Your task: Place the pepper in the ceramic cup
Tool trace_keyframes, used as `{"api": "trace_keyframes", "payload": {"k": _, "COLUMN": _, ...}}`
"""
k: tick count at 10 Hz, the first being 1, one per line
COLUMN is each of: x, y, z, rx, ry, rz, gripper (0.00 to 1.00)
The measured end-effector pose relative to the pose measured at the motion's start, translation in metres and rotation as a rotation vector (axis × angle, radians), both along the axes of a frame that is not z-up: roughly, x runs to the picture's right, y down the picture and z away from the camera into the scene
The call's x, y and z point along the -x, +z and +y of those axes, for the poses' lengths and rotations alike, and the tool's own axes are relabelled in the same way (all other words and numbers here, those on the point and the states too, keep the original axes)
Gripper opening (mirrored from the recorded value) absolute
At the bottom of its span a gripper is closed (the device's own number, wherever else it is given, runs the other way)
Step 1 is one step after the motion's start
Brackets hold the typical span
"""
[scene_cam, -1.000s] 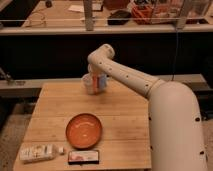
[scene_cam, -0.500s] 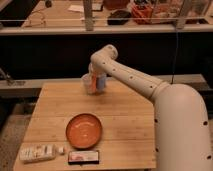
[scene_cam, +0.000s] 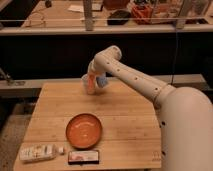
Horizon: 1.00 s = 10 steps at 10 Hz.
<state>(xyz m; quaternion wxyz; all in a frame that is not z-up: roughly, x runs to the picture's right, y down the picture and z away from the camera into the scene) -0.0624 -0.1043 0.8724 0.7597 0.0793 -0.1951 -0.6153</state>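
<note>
My gripper [scene_cam: 93,75] is at the far middle of the wooden table [scene_cam: 125,125], pointing down from the white arm. The orange pepper [scene_cam: 91,83] is held in the gripper. It is at the pale ceramic cup [scene_cam: 85,80], whose edge shows just left of the pepper. I cannot tell whether the pepper is inside the cup or in front of it. A small blue lumpy object [scene_cam: 102,82] sits just right of the pepper.
A round orange shallow bowl [scene_cam: 84,130] sits at the table's front middle. A white bottle [scene_cam: 39,151] lies at the front left edge, with a flat dark packet [scene_cam: 84,157] beside it. A counter with a railing runs behind the table.
The arm's wrist has risen and turned slightly. The cup stays where it was.
</note>
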Motion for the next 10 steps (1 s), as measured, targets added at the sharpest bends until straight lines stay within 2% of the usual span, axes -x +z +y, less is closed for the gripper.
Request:
{"api": "trace_keyframes", "payload": {"k": 1, "x": 0.002, "y": -0.003, "z": -0.001, "rx": -0.019, "ry": 0.017, "rz": -0.014, "gripper": 0.03}}
{"api": "trace_keyframes", "payload": {"k": 3, "x": 0.001, "y": -0.011, "z": -0.004, "rx": -0.101, "ry": 0.066, "rz": -0.042, "gripper": 0.03}}
{"api": "trace_keyframes", "payload": {"k": 5, "x": -0.008, "y": -0.018, "z": -0.009, "rx": -0.190, "ry": 0.125, "rz": -0.034, "gripper": 0.03}}
{"api": "trace_keyframes", "payload": {"k": 7, "x": -0.016, "y": -0.018, "z": -0.013, "rx": -0.215, "ry": 0.153, "rz": -0.019, "gripper": 0.03}}
{"api": "trace_keyframes", "payload": {"k": 10, "x": -0.017, "y": -0.016, "z": -0.020, "rx": -0.226, "ry": 0.179, "rz": -0.007, "gripper": 0.03}}
